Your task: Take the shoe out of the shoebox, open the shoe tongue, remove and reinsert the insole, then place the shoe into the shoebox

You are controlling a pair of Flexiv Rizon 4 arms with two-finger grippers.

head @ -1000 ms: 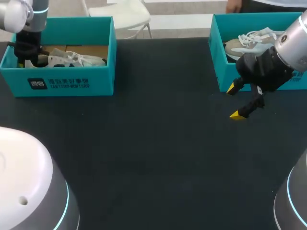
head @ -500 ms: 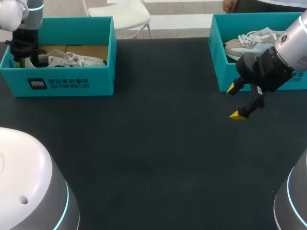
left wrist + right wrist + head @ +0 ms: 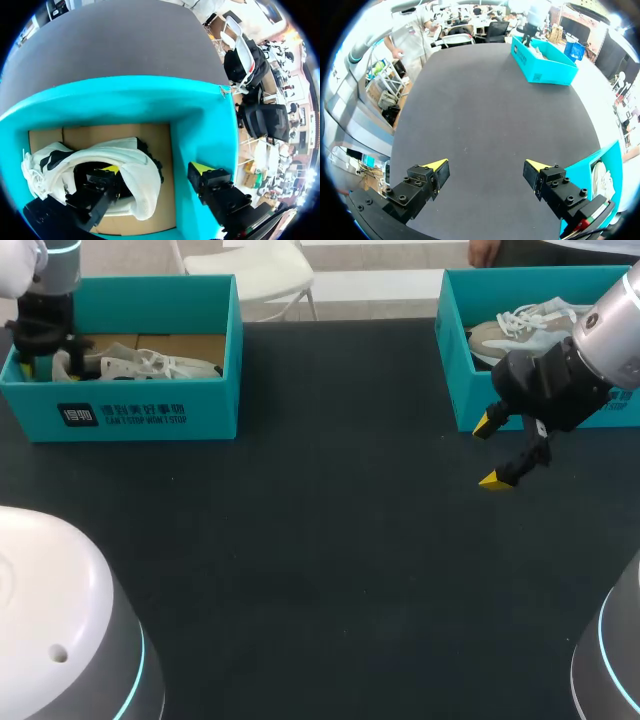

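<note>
Upper left, the left gripper (image 3: 155,169) shifts leftward, open, one finger inside the shoe (image 3: 136,159), letting go of it. The right gripper (image 3: 490,452) stays open, empty.

Table: flat top with a matte black surface (image 3: 330,540), spanning left to right and near to far.

Lying directly on it:
1. Open rectangular teal cardboard shoebox (image 3: 140,412), far left; long printed wall faces the near side, brown cardboard floor inside.
2. Second open teal cardboard shoebox (image 3: 453,370), far right, running out past the right edge of the head view.

The two boxes stand well apart, with the black surface between them.
</note>
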